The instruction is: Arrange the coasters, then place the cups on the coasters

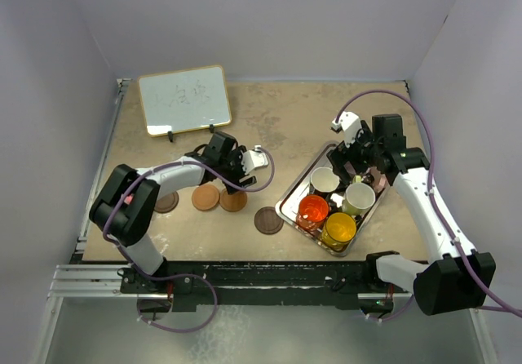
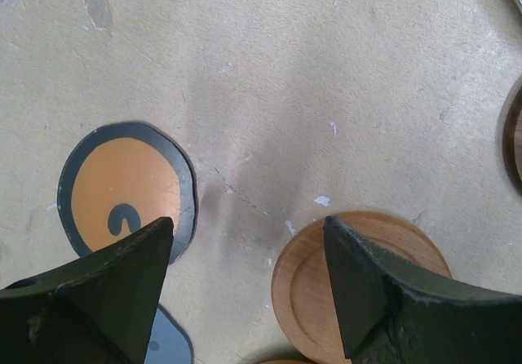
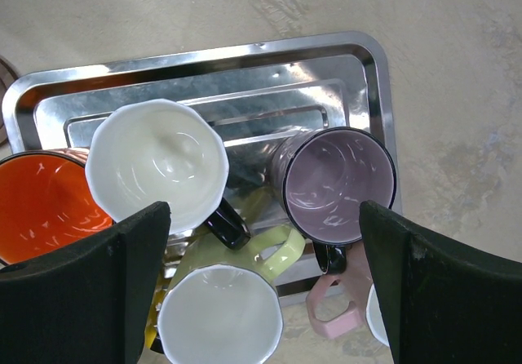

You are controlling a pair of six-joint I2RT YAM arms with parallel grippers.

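Note:
My left gripper [image 2: 246, 225] is open and empty, low over bare table between an orange black-rimmed coaster [image 2: 126, 188] and a tan coaster [image 2: 359, 282]. A blue-grey coaster [image 2: 167, 339] peeks out under its left finger. From above, the left gripper [image 1: 238, 172] is just behind two tan coasters [image 1: 205, 197] [image 1: 233, 200]; dark brown coasters [image 1: 165, 201] [image 1: 268, 219] lie at either side. My right gripper [image 3: 263, 209] hangs open above the tray [image 3: 269, 86] of cups: a white cup with a black handle [image 3: 157, 168], smoky purple [image 3: 338, 184], yellow-green [image 3: 220, 315], red-orange [image 3: 41, 205], and a pink handle [image 3: 338, 307].
The metal tray [image 1: 287, 205] sits right of centre, with a yellow translucent cup [image 1: 338, 229] at its near corner. A small whiteboard [image 1: 183, 99] stands at the back left. White walls close in the table on three sides.

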